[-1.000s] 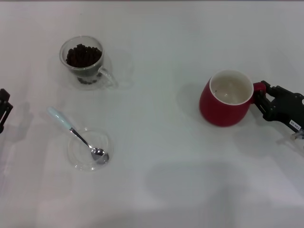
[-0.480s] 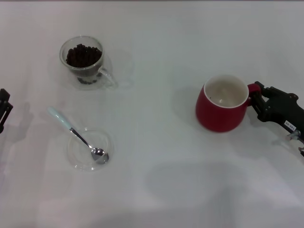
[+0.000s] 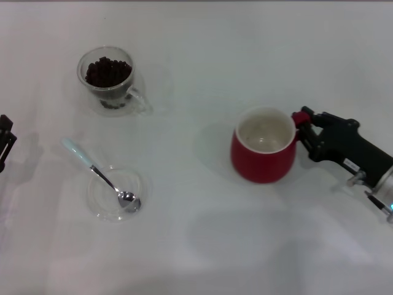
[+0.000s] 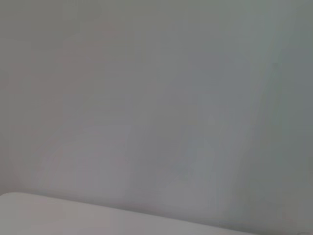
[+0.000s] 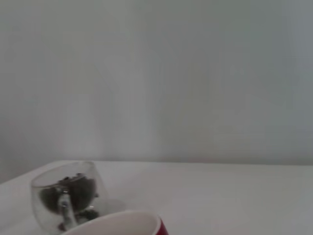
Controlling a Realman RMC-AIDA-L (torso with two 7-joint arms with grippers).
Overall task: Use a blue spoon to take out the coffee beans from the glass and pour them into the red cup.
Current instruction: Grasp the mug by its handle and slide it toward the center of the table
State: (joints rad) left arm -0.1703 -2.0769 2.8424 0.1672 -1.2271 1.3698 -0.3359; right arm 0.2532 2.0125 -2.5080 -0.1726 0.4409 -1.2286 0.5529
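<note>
On the right side of the desk (image 3: 202, 246), the right end effector (image 3: 302, 123) pinches the handle of the red cup (image 3: 264, 147), which stands upright with its cream inside showing. At the far left, the glass (image 3: 109, 78) holds the beans (image 3: 107, 72) and sits well apart from the cup. Nearer, the spoon (image 3: 101, 174) lies with its metal bowl in a flat clear dish (image 3: 116, 193), its handle reaching out over the rim. The left end effector (image 3: 5, 140) sits at the left edge; whether it is spread I cannot tell.
</note>
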